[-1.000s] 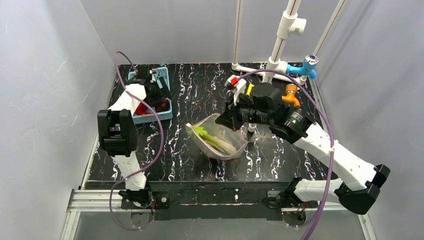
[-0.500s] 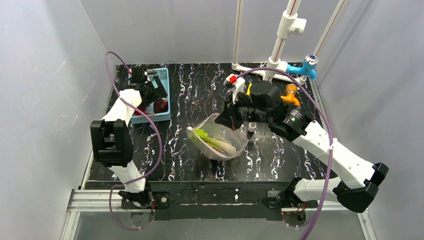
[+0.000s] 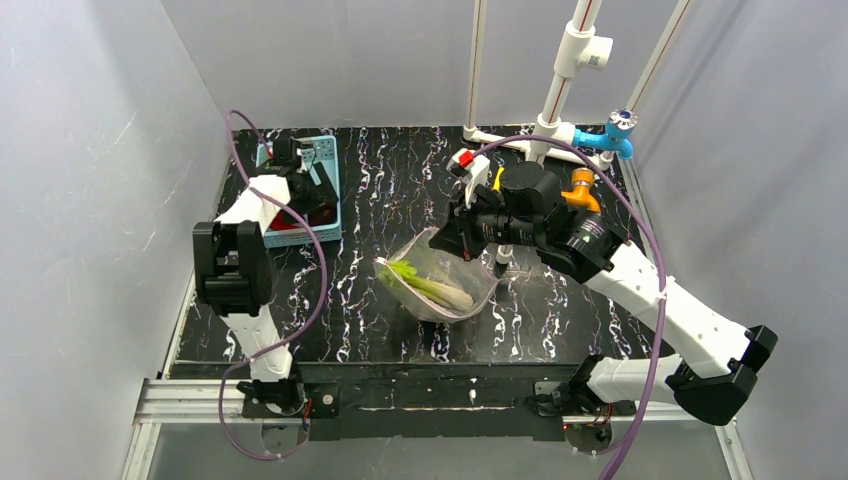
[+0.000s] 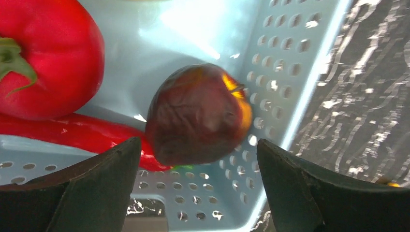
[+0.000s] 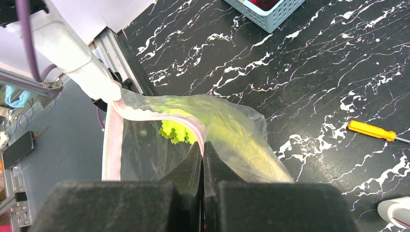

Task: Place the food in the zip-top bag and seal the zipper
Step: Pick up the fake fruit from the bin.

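Note:
The clear zip-top bag [image 3: 440,285] lies mid-table with the green-and-white leek [image 3: 432,288] inside. My right gripper [image 3: 452,238] is shut on the bag's mouth edge and holds it raised. In the right wrist view the fingers pinch the pink zipper [image 5: 114,145] at the gripper [image 5: 203,145], with the leek [image 5: 180,130] behind. My left gripper [image 3: 303,195] hangs open inside the light blue basket [image 3: 318,236]. In the left wrist view the gripper [image 4: 198,145] straddles the dark red round piece [image 4: 198,113] without touching it. The red pepper [image 4: 48,58] and red chili [image 4: 72,133] lie beside it.
An orange-handled screwdriver [image 5: 372,130] lies on the black marbled table right of the bag. White pipes with a blue fitting [image 3: 610,138] and an orange fitting [image 3: 583,190] stand at the back right. The basket wall [image 4: 275,58] is close to my left fingers.
My left gripper rose and swung back over the basket, then came down again over the dark red piece. My right gripper and the bag have stayed put.

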